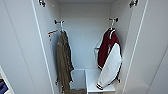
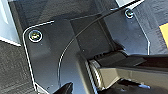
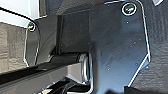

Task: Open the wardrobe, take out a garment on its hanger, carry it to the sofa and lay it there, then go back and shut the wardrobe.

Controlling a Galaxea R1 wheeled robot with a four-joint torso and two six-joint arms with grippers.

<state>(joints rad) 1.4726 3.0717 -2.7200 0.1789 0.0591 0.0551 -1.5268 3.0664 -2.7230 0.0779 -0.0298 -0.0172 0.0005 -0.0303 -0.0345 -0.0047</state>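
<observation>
In both wrist views the grippers' finger state could not be told. The wardrobe stood open, its doors framing the head view. At centre right the maroon garment hung from its hanger; at centre left hung an olive-brown coat.

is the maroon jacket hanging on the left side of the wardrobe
No, the maroon jacket hangs at the right; the olive-brown garment hangs at the left.
</observation>
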